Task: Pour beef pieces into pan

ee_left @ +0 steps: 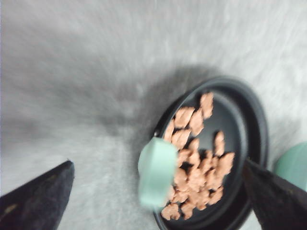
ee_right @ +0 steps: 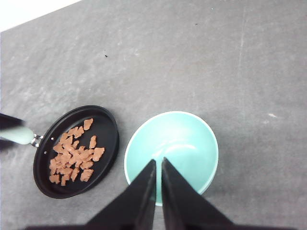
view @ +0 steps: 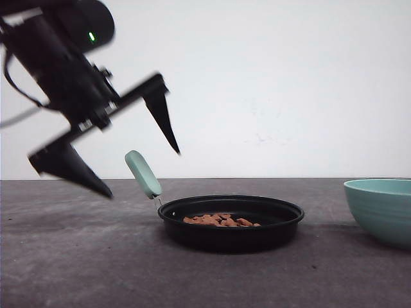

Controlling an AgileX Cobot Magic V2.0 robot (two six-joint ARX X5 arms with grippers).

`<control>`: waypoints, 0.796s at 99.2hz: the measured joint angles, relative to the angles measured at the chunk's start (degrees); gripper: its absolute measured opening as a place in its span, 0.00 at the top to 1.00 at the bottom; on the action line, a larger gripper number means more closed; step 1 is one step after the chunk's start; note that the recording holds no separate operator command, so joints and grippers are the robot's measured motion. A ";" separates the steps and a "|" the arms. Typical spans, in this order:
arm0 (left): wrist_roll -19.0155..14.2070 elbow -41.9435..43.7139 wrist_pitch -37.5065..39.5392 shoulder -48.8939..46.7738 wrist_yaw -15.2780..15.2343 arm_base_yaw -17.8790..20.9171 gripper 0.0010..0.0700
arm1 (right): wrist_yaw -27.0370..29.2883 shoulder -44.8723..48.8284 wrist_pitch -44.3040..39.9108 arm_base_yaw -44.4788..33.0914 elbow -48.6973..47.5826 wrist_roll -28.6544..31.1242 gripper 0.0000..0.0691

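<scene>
- Pan: black, shallow, on the grey table; mint-green handle angled up.
- Beef pieces: heaped inside the pan.
- Left gripper: raised, jaws wide, empty, astride the handle.
- Teal bowl: beside the pan.
- Right gripper: above the bowl, fingers nearly together, empty.

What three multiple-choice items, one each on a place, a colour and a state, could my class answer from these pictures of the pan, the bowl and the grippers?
1. Where are the beef pieces?
A in the bowl
B in the pan
C on the table

2. What colour is the pan handle?
A mint green
B red
C black

3. How is the left gripper?
A shut on the handle
B open
C shut on the bowl

Answers:
1 B, the chunks lie inside the black pan; the bowl is empty.
2 A, pale green.
3 B, its fingers stand wide apart, holding nothing.
</scene>
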 joint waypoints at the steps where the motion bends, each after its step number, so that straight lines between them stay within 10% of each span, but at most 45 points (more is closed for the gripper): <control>1: 0.00 0.00 0.00 -0.55 -0.13 0.07 0.01 | 0.04 0.00 0.02 0.00 0.00 -0.17 0.98; 32: 2.80 0.00 1.16 -19.21 -7.82 0.70 0.03 | 1.64 0.00 7.17 0.00 0.00 -7.52 0.98; 56: 8.59 0.09 1.77 -30.16 -14.86 0.70 0.88 | 5.99 -0.02 12.00 0.00 0.00 -17.44 0.98; 79: 11.85 -7.85 1.29 -43.93 -17.73 0.63 0.99 | 7.26 -1.64 15.47 0.00 0.00 -22.69 0.98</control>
